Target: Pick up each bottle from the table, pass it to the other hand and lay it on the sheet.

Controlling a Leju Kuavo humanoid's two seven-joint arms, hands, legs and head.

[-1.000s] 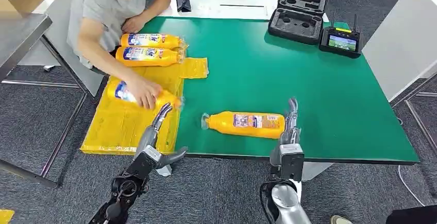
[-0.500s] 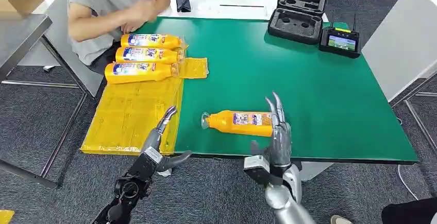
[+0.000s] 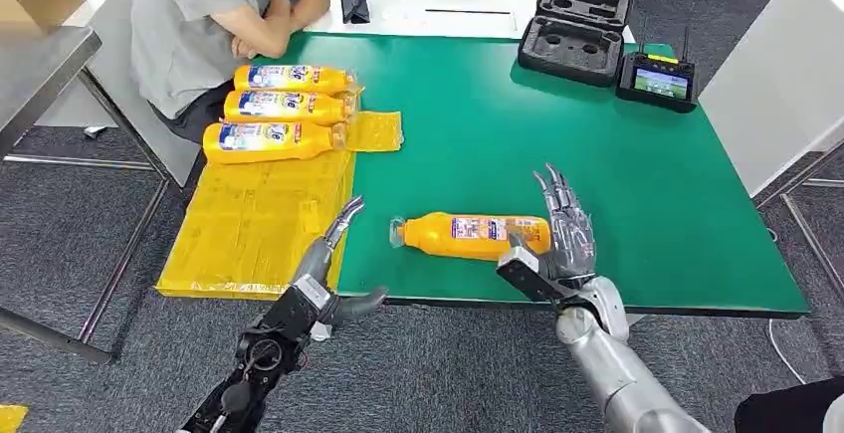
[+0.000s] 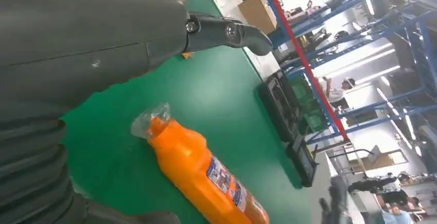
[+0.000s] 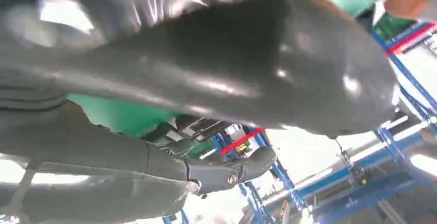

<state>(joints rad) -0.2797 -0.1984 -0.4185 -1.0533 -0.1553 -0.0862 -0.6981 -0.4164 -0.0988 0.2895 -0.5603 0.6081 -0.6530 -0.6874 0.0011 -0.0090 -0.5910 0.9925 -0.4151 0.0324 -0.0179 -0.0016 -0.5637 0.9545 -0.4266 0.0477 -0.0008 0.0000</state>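
Observation:
An orange bottle [image 3: 468,235] lies on its side on the green table [image 3: 498,124], cap end toward the sheet; it also shows in the left wrist view [image 4: 206,177]. My right hand [image 3: 562,229] is raised just beyond its base end, fingers spread, holding nothing. At the table's front edge my left hand [image 3: 328,254] is open, by the right border of the yellow sheet [image 3: 249,224], a short way from the cap. Three more orange bottles [image 3: 284,107] lie side by side at the sheet's far end.
A person [image 3: 199,15] sits at the far left corner with arms folded. A black foam case [image 3: 575,27] and a controller with a screen [image 3: 657,80] stand at the back right. A grey table [image 3: 40,65] stands to the left.
The person laid the third bottle beside the other two and drew both arms back. My right hand came down and moved right, past the bottle's base. My left hand edged right, toward the bottle.

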